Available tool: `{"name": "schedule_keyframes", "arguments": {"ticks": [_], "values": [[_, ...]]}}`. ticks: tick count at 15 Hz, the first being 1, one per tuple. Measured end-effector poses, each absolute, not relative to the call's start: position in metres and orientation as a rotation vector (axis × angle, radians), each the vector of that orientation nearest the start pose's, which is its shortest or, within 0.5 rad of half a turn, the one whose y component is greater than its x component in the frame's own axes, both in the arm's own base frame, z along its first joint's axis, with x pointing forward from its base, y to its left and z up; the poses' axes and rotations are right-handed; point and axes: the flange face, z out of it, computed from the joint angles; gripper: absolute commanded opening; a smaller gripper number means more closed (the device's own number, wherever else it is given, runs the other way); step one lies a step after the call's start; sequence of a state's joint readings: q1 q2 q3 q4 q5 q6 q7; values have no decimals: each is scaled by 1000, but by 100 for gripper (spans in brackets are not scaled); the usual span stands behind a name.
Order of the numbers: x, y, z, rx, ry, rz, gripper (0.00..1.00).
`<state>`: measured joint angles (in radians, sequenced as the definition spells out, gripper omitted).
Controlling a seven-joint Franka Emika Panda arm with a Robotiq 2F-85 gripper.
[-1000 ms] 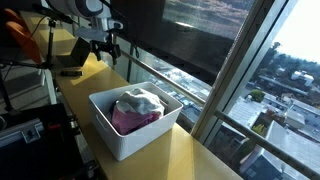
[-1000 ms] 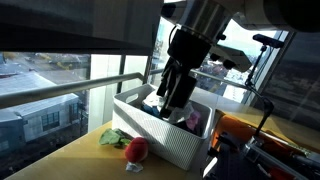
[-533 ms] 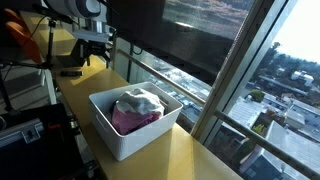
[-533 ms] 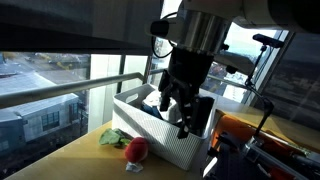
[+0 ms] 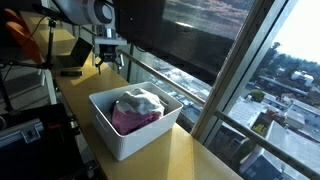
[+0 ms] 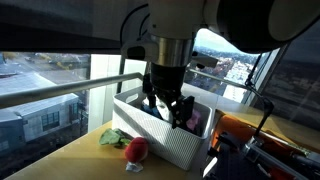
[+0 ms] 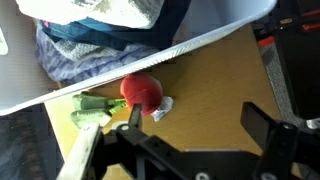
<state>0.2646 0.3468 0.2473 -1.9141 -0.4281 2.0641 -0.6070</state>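
One little red toy (image 7: 143,92) sits on the yellow surface (image 7: 215,75), green leafy bit (image 7: 90,108) touching it, just beside the white bin (image 6: 165,140) of clothes (image 7: 70,55); looks soft and light, so I'd pinch the round red body; gripper (image 7: 195,130) hangs above it, spread wide, holding nothing.

No legible text, label, brand or number — not on any visible surface.

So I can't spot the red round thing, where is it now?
In an exterior view the red round thing lies on the tabletop outside the white bin, beside the green item.
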Motion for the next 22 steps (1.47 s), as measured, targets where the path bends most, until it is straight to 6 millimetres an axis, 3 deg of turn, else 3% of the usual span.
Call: {"name": "schedule_keyframes", "arguments": {"ticks": [4,9,16,22], "values": [[587,268,287,-2516,-2381,406,100],[633,276,261,-2439,-2475,402,100],[653,289,229,-2434,-2444,528,100],[647,304,189,-2435,-2407,621,100]]}}
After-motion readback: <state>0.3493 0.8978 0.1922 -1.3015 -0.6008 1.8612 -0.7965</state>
